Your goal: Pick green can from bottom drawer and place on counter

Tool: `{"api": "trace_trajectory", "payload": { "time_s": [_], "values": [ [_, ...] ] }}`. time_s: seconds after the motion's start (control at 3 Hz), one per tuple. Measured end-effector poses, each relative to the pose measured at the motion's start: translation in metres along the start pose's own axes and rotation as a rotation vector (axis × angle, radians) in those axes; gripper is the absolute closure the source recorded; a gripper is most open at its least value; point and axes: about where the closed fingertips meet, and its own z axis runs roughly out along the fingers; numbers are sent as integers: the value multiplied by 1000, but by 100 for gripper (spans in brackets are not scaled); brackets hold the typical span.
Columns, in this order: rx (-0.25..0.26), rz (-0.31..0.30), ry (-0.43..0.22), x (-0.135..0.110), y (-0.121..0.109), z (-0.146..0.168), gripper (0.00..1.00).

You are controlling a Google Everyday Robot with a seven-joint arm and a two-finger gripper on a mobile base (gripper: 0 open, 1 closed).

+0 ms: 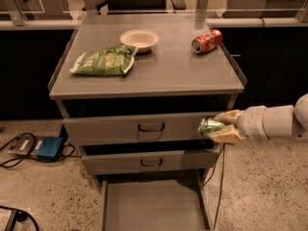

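Grey metal cabinet stands on speckled floor, dark glass-fronted benches behind it. Its top, the table (pixel 168 76), carries a flat green snack bag (pixel 103 61), a white paper bowl (pixel 139 38) and an orange-red can (pixel 207 41) lying on its side near the right rear edge. Bottom drawer (pixel 151 206) is pulled out, floor bare. White arm (pixel 274 123) reaches in from the right at the height of the top drawer front. End effector (pixel 222 127) is closed on the green can (pixel 211 126), can held roughly horizontal between the tan fingers (pixel 226 134), just in front of the right end of the top drawer, below the table's edge. Judgement: pick is done, transfer in hand. To do it well, lift clear of the front lip before moving inward, aim for the bare patch in the front right area, well apart from the orange-red can and the bag, and release only once the can rests on the surface; on its side it may roll, so set it down gently.
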Motion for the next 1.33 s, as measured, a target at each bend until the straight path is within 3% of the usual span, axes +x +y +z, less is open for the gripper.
{"api": "trace_trajectory", "payload": {
  "time_s": [0.33,0.67,1.0,1.33],
  "values": [
    [43,-30,20,-16,20,-30,100],
    [80,-40,19,-37,20,-58,100],
    [128,-48,17,-77,-7,-92,100],
    [128,-48,17,-77,-7,-93,100]
  ]
}}
